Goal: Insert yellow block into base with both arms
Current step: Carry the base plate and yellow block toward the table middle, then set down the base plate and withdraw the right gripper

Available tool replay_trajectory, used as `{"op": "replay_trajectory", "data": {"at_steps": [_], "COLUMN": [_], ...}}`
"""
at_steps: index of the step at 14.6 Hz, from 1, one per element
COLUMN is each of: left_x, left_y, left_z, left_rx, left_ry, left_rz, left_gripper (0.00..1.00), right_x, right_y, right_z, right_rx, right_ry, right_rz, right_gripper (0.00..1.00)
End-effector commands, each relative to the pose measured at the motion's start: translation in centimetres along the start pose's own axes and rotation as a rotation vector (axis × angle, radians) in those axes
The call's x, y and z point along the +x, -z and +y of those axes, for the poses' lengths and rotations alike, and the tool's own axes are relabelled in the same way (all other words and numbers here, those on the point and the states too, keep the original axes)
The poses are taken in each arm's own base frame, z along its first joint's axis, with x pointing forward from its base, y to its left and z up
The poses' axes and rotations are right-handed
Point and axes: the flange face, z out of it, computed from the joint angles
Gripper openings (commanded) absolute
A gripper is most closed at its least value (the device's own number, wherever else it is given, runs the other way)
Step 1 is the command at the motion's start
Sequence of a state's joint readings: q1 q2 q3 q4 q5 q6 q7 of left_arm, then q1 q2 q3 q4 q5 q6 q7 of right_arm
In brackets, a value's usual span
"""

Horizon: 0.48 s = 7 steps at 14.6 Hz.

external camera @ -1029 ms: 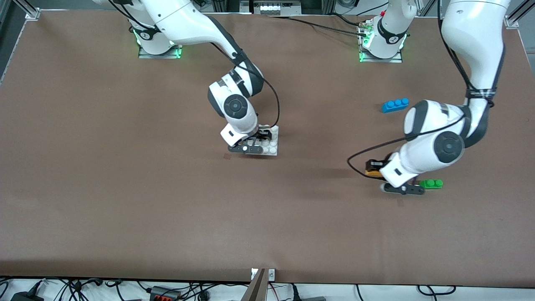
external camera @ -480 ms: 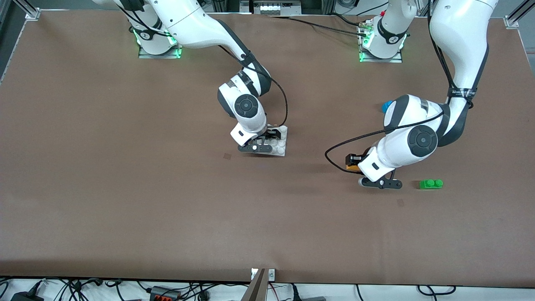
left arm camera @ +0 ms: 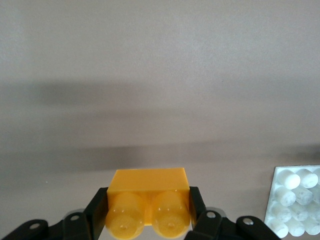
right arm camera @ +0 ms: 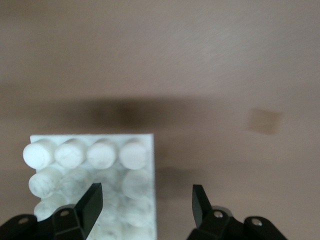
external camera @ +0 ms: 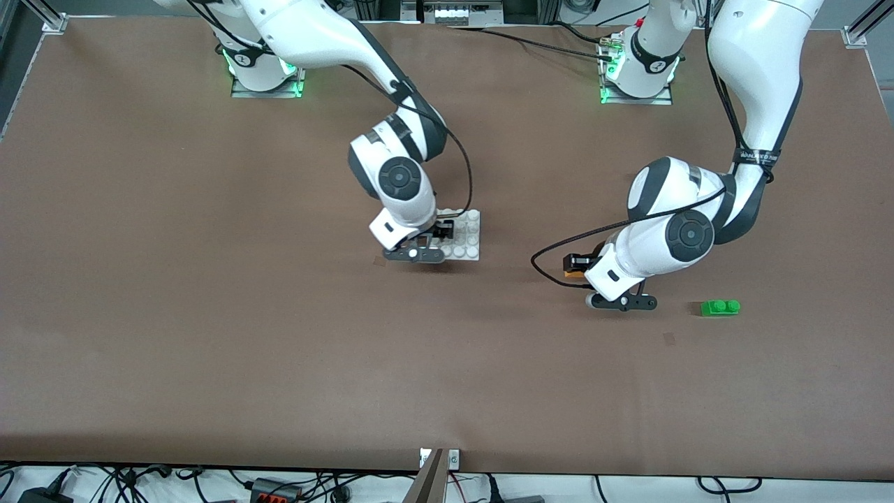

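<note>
The yellow block [left arm camera: 149,187] is clamped between my left gripper's [left arm camera: 149,212] fingers, its two studs toward the wrist camera. In the front view the left gripper [external camera: 577,266] carries the yellow block [external camera: 574,274] well above the table, between the base and the green brick. The white base [external camera: 466,241] lies flat mid-table and also shows in the left wrist view [left arm camera: 296,200]. My right gripper [external camera: 438,235] is open, low at the base's edge toward the right arm's end. In the right wrist view, the right gripper [right arm camera: 146,201] has one finger over the base [right arm camera: 90,165] and the other over bare table.
A green two-stud brick [external camera: 720,307] lies on the table toward the left arm's end, nearer to the front camera than the left gripper. The left arm's cable [external camera: 552,251] loops out toward the base. The blue brick is hidden by the left arm.
My left gripper has carried the yellow block away from the green brick toward the base. The base has shifted slightly toward the left arm's end. The right gripper has stayed at the base's edge.
</note>
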State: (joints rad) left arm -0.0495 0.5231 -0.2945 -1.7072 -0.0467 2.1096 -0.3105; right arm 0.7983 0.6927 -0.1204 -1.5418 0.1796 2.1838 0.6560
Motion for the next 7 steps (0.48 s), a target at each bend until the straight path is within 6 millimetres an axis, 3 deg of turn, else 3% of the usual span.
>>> {"op": "replay_trajectory", "data": {"at_steps": [1, 2, 5, 7], "left_x": [-0.9, -1.3, -4.0, -6.2], "left_y": [0.0, 0.0, -0.9, -2.6], "left_z": [2.5, 4.0, 10.9, 15.7], "left_rx": [-0.028, -0.034, -0.028, -0.038], "left_ry": [0.071, 0.099, 0.125, 0.176], "left_rz": [-0.004, 0.007, 0.026, 0.049], "left_gripper": [0.40, 0.33, 0.33, 0.33], "right_x": [0.3, 1.0, 2.3, 2.9], "right_y": [5.4, 7.3, 12.6, 16.1], "right_z": [2.8, 4.7, 10.9, 15.2], "right_rx": [-0.051, -0.080, -0.145, -0.160], "right_ry": [0.009, 0.018, 0.072, 0.079], "right_rz": [-0.035, -0.048, -0.131, -0.177], "right_gripper": [0.99, 1.00, 1.00, 1.00]}}
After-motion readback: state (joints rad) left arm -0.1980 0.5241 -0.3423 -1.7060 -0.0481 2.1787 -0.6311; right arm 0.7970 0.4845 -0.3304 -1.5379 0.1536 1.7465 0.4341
